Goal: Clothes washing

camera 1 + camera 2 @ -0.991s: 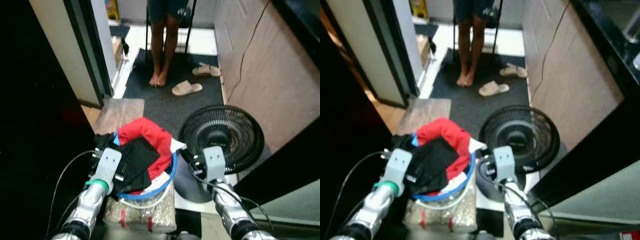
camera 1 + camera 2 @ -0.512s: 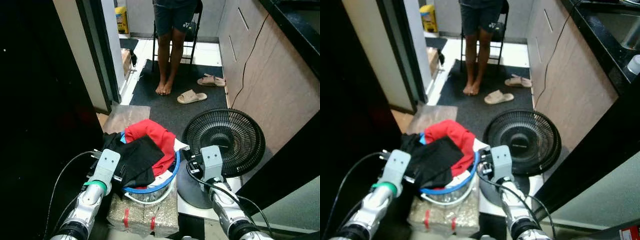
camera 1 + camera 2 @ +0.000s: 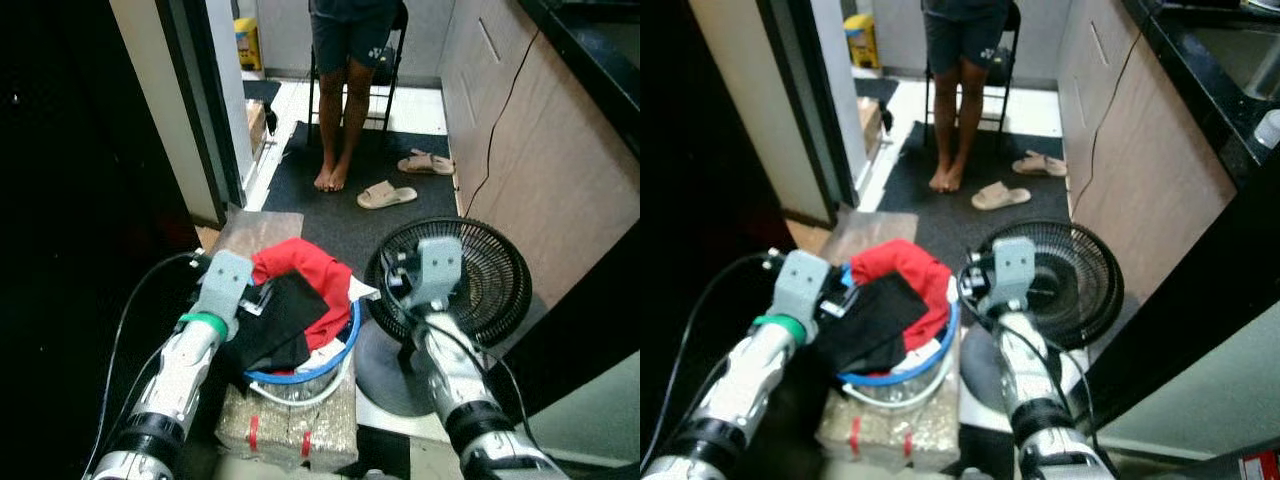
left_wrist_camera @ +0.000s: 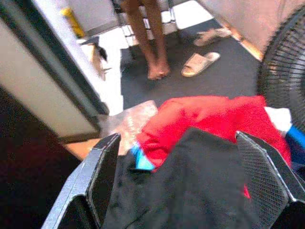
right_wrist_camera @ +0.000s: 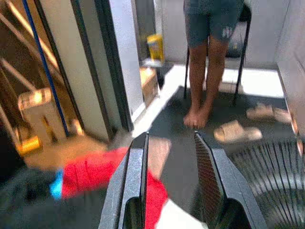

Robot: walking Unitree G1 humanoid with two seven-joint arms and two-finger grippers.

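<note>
- Round blue-rimmed laundry basket (image 3: 345, 352): stands on a silver glittery box (image 3: 290, 425) on the floor, heaped with a red garment (image 3: 305, 268) and a black garment (image 3: 275, 320).
- Left gripper (image 4: 190, 176): above the black garment, fingers (image 4: 107, 167) spread wide, grasping nothing.
- Right gripper (image 5: 169, 183): raised beside the basket, before the black round floor fan (image 3: 480, 275); fingers (image 5: 136, 176) parted, empty.
- Barefoot person (image 3: 340, 60): standing on a dark mat (image 3: 400, 215) near tan slippers (image 3: 386, 194).

Clothes basket (image 3: 345, 352), black fan (image 3: 480, 275), barefoot person (image 3: 340, 100)
</note>
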